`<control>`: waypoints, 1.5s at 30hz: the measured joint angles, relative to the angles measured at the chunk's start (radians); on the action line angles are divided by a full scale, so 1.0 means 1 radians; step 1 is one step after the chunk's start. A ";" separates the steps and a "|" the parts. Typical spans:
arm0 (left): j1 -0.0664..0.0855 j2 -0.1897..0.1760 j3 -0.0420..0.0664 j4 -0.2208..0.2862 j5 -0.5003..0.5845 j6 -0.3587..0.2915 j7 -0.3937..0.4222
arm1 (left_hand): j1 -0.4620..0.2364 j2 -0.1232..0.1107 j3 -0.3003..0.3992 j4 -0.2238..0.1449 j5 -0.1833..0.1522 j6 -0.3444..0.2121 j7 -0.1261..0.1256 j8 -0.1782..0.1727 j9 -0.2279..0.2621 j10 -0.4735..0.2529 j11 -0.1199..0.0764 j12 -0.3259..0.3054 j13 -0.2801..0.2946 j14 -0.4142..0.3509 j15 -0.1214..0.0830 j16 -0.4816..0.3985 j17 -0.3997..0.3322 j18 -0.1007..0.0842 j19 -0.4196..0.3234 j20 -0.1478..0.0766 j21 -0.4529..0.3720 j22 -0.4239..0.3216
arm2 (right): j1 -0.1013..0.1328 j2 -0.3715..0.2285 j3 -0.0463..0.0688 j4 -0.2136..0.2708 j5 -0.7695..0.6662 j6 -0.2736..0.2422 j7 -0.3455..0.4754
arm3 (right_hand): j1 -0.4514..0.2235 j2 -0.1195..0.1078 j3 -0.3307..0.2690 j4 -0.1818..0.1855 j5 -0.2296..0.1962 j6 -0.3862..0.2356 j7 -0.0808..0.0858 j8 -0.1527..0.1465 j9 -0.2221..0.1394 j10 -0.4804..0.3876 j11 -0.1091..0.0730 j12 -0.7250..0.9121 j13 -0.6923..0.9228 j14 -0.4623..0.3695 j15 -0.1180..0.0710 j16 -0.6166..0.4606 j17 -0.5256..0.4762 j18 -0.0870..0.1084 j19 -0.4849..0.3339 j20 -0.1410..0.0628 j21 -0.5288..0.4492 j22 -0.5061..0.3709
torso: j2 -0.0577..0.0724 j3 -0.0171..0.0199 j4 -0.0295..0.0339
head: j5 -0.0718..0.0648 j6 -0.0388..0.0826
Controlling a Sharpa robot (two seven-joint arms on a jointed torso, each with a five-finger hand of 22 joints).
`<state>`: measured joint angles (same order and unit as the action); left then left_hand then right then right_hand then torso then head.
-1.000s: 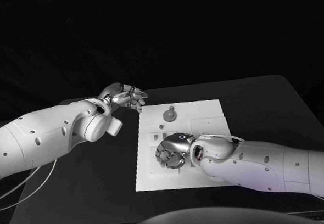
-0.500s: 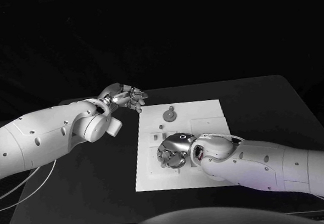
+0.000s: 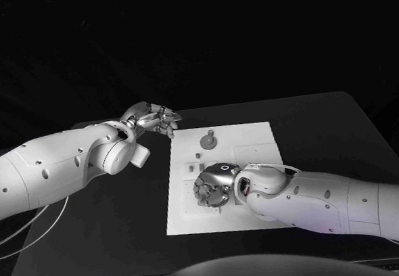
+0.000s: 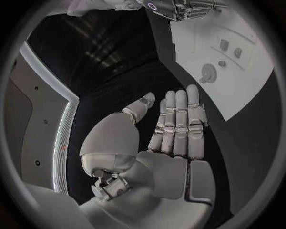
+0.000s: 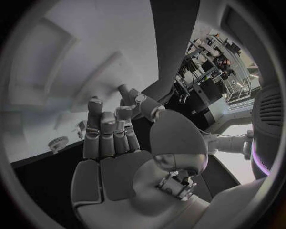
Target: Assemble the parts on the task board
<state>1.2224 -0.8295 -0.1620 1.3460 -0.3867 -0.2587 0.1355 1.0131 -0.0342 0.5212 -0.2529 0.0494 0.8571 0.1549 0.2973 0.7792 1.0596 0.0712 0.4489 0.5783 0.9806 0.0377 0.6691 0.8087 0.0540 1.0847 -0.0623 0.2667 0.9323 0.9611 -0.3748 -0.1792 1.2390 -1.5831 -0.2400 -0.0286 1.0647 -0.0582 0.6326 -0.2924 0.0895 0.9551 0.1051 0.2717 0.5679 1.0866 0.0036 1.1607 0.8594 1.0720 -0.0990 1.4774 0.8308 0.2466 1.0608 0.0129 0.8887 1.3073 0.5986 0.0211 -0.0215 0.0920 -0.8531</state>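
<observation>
1. A black table stands in a dark room, and the white task board lies in the middle of it, its long axis running away from the robot.
2. The right hand is down over the near half of the board, fingers bent toward the plate. In the right wrist view its fingers stand close together and curl forward at the tips against the white plate.
3. I cannot tell whether that hand grips anything; the fingertips hide the spot under them.
4. The left hand hovers off the board, just beyond its far left corner, over bare table.
5. In the left wrist view the left hand's fingers are straight and side by side, the thumb apart from them, the palm holding nothing.
6. Beyond the right hand, on the far half of the board, lies a round part with a stem. Its stem points away from the robot, roughly along the board's long axis.
7. Between that round part and the right hand sit three small parts, close together near the board's left edge.
8. The left wrist view shows the same round part and the small pieces ahead of the left fingertips, well apart from them.
</observation>
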 measured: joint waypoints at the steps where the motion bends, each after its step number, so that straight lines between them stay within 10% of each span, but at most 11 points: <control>1: 0.000 0.000 0.000 0.000 0.000 0.000 0.000 | 0.000 0.000 0.000 0.000 0.000 0.000 0.000 0.000 0.000 0.000 0.000 0.000 0.000 0.000 0.000 0.000 0.000 0.000 0.000 0.000 0.000 0.000 | 0.000 0.000 0.000 0.000 0.001 0.000 0.000 | -0.004 -0.006 -0.013 0.000 0.004 -0.007 0.007 -0.009 -0.003 -0.004 0.004 0.000 0.001 -0.003 0.003 0.000 0.000 -0.001 0.000 0.000 0.000 0.000 | 0.000 0.0000 0.0000 | 0.000 0.000; 14: 0.000 -0.001 0.000 0.000 0.000 0.004 -0.005 | 0.000 0.000 -0.005 0.000 0.000 0.000 0.000 0.000 -0.003 0.000 0.000 -0.004 0.000 0.000 0.000 0.000 -0.002 0.000 0.000 0.000 -0.004 0.000 | -0.002 -0.004 -0.002 -0.004 0.021 -0.030 -0.004 | -0.014 -0.052 -0.127 0.001 0.015 -0.138 0.043 -0.104 -0.052 -0.065 0.071 0.000 0.014 -0.045 0.060 0.000 0.007 -0.001 -0.032 0.018 -0.006 0.000 | 0.000 -0.0003 0.0005 | -0.002 -0.001; 31: 0.000 -0.007 0.000 -0.008 -0.001 0.006 -0.010 | 0.000 0.000 -0.005 0.000 0.000 0.000 0.000 0.000 -0.004 0.000 0.000 -0.004 0.000 0.000 0.000 0.000 -0.002 -0.001 0.000 0.000 -0.004 0.000 | 0.003 -0.061 0.007 0.065 0.047 -0.073 -0.002 | -0.010 -0.056 -0.139 0.001 0.021 -0.148 0.049 -0.104 -0.055 -0.068 0.075 0.004 0.015 -0.049 0.064 0.005 0.008 -0.001 -0.034 0.020 -0.006 0.000 | 0.000 0.0003 -0.0001 | -0.001 0.001; 45: 0.000 -0.008 0.000 -0.018 -0.001 0.007 -0.011 | 0.000 0.000 -0.005 0.000 0.000 0.000 0.000 0.000 -0.006 0.000 0.000 -0.004 0.000 0.000 0.000 0.000 -0.003 -0.001 0.000 0.000 -0.004 0.000 | 0.075 -0.173 0.039 0.126 0.118 -0.076 0.018 | -0.005 -0.062 -0.144 0.001 0.029 -0.153 0.050 -0.104 -0.055 -0.068 0.075 0.012 0.015 -0.046 0.068 0.005 0.008 -0.001 -0.036 0.021 -0.006 0.000 | -0.001 0.0003 -0.0012 | -0.004 0.011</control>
<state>1.2224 -0.8377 -0.1621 1.3281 -0.3877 -0.2515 0.1244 1.0131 -0.0342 0.5160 -0.2532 0.0494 0.8571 0.1549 0.2973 0.7736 1.0596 0.0712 0.4451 0.5782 0.9806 0.0377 0.6691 0.8059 0.0526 1.0847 -0.0623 0.2629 0.9325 1.0365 -0.5477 -0.1407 1.3649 -1.4652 -0.3157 -0.0102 1.0598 -0.1198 0.4885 -0.2910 0.1181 0.8021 0.1553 0.1680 0.5132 1.0185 0.0785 1.1726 0.8744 1.0265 -0.0310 1.4822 0.8386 0.2455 1.0250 0.0343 0.8826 1.3073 0.5978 0.0214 -0.0226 0.0877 -0.8423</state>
